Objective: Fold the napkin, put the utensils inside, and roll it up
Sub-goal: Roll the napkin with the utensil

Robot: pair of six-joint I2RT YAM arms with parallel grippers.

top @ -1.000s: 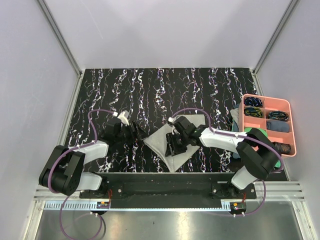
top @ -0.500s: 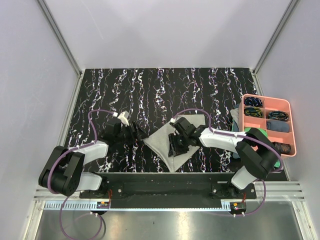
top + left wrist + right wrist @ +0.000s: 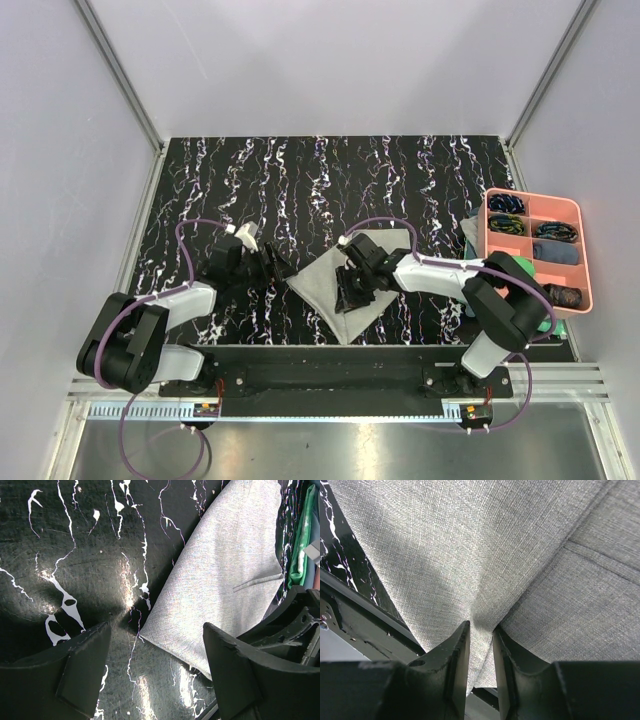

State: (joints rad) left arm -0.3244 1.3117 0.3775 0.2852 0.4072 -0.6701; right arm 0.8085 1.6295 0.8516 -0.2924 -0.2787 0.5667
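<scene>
1. The napkin [image 3: 318, 285] lies near the middle of the front edge of the tabletop [image 3: 250, 180].
2. The right claw [image 3: 480, 626] pinches a fold of the napkin.
3. The left claw [image 3: 156, 627] is spread wide, just beside the napkin's left corner.

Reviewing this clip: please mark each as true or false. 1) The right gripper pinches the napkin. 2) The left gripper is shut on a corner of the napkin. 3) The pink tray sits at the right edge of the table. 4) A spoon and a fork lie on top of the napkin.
1) The right gripper pinches the napkin. True: a ridge of cloth is caught between its fingers.
2) The left gripper is shut on a corner of the napkin. False: it is open and holds nothing; the corner lies below it, untouched.
3) The pink tray sits at the right edge of the table. True.
4) A spoon and a fork lie on top of the napkin. False: only the right gripper shows on the cloth.
</scene>
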